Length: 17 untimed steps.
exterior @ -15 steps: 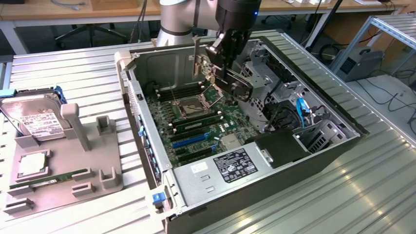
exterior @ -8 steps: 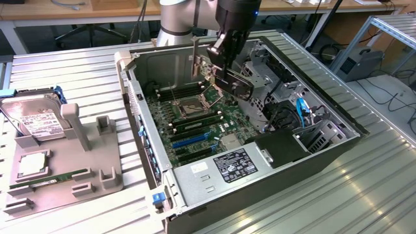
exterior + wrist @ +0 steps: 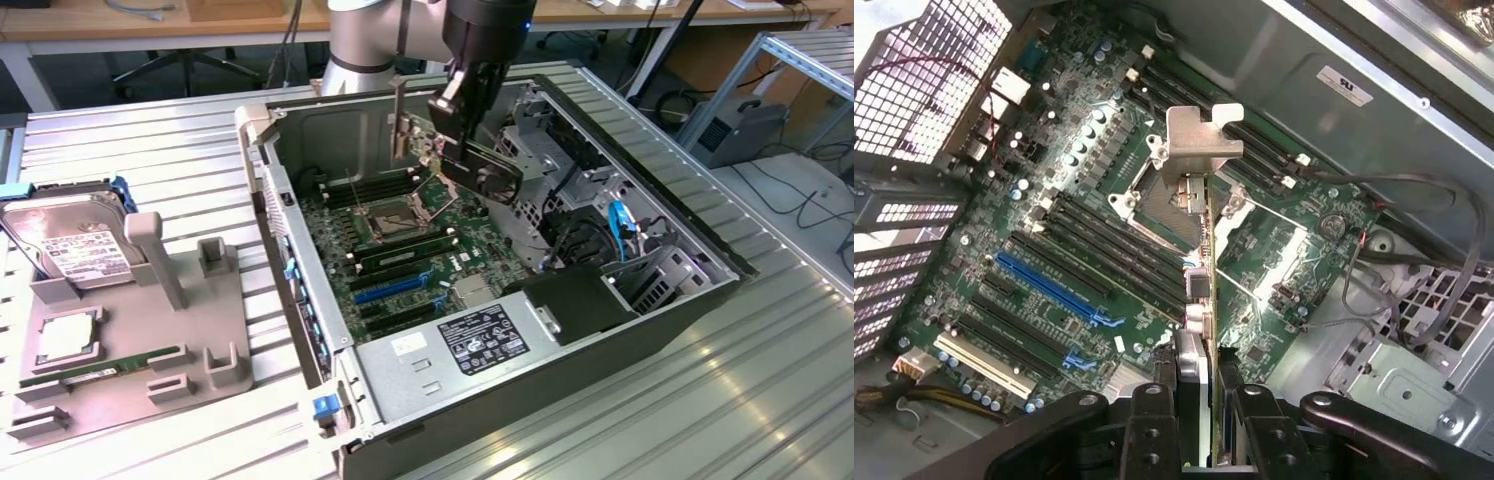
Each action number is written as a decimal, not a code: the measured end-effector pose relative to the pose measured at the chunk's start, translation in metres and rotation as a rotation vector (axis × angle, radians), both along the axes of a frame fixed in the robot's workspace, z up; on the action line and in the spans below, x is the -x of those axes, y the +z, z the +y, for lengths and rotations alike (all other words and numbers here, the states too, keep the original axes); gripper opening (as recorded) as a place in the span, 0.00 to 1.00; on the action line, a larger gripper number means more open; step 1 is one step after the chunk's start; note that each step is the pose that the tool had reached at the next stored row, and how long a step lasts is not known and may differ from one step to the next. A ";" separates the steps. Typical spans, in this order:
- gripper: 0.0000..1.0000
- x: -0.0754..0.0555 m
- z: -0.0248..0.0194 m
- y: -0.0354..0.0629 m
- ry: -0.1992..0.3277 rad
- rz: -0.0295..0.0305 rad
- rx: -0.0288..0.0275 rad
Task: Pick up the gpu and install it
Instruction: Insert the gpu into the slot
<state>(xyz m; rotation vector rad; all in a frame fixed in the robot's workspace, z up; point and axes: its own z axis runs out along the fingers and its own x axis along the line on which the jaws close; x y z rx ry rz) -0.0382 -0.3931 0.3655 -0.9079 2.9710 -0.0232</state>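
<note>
1. At nine o'clock of the computer case [image 3: 274, 190] in the exterior view stands the grey holder [image 3: 147, 310]. It carries the hard drive [image 3: 74, 245] and the RAM stick [image 3: 120, 362]. I leave these alone.

2. Inside the case lies the motherboard [image 3: 414, 250], with the blue slots [image 3: 394, 285] toward its near end.

3. The gpu [image 3: 483, 172] hangs over the far half of the motherboard, at about one o'clock from the blue slots, and I judge it clear of the board. The gripper [image 3: 461, 135] is clamped on it from above. In the wrist view the fingers [image 3: 1154, 425] pinch the card on both faces, and the gpu [image 3: 1201, 250] shows edge-on with its metal bracket [image 3: 1199, 140] at the far end.

4. I judge the step in hand to be carrying the card to its slot. To do it well:
   - hold the card upright with its lower edge parallel to the slots [image 3: 1044, 280];
   - move slowly, as the card juts out on both sides of the grip;
   - steer clear of the cables [image 3: 614, 225] at four o'clock from the card.
</note>
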 end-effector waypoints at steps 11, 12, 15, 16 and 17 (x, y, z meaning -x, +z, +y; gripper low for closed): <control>0.27 0.000 0.0000 -0.0001 0.078 0.0000 0.0005; 0.27 0.000 0.0000 -0.0001 0.085 0.0000 0.0006; 0.27 0.000 0.0000 -0.0001 0.106 0.0000 0.0008; 0.27 0.000 0.0000 -0.0001 0.114 0.0000 0.0009; 0.27 0.000 0.0000 -0.0001 0.121 0.0000 0.0010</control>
